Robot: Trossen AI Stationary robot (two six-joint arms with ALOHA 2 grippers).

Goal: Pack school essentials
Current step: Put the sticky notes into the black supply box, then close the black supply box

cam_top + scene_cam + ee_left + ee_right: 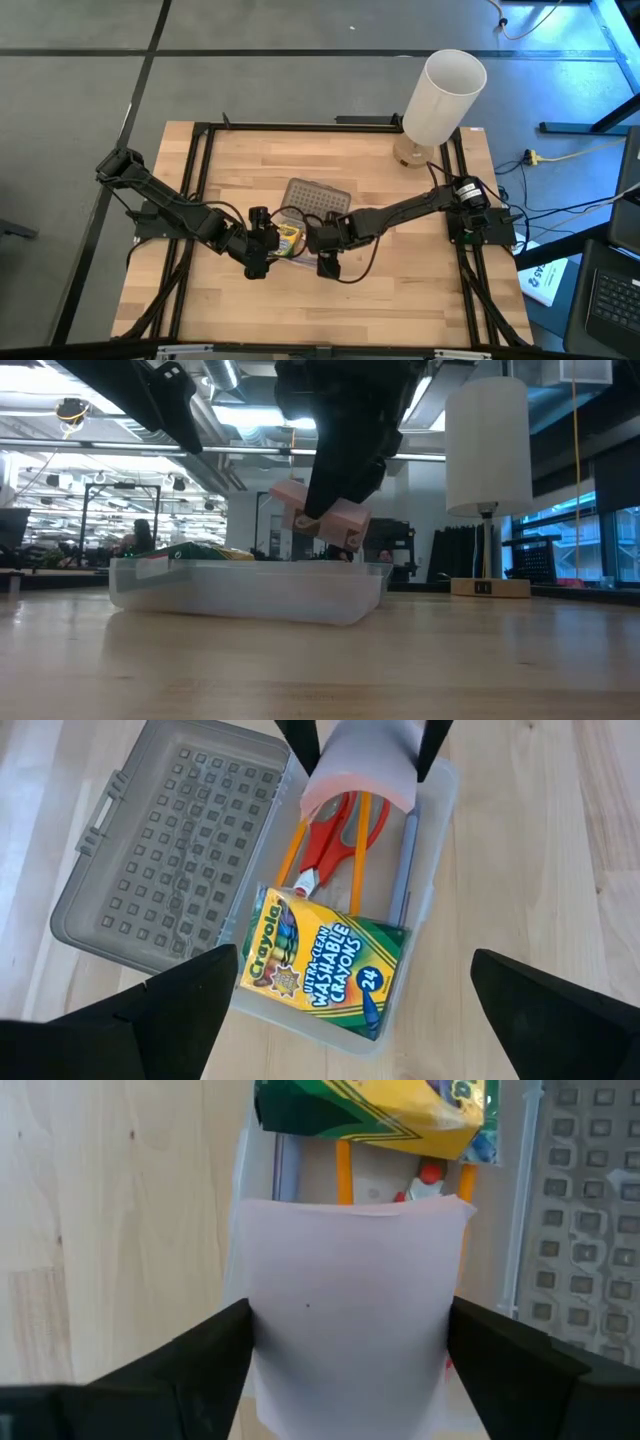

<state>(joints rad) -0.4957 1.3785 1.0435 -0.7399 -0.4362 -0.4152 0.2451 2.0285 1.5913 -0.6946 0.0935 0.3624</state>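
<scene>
The small pink block (pixel 345 1310) was between the opening fingers of the right gripper (pixel 345 1330) above the clear box (pixel 430 880) at centre frame, evidently so it could be left beside the scissors (pixel 330 835), pencil (pixel 357 855), pen (pixel 403 870) and crayon box (pixel 320 960). The left gripper (pixel 345 1010) was kept spread apart over the box's near end, seemingly waiting clear.

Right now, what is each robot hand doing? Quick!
Left gripper: open, empty, beside the clear box.
Right gripper: opening around the small pink block, above the box.
</scene>
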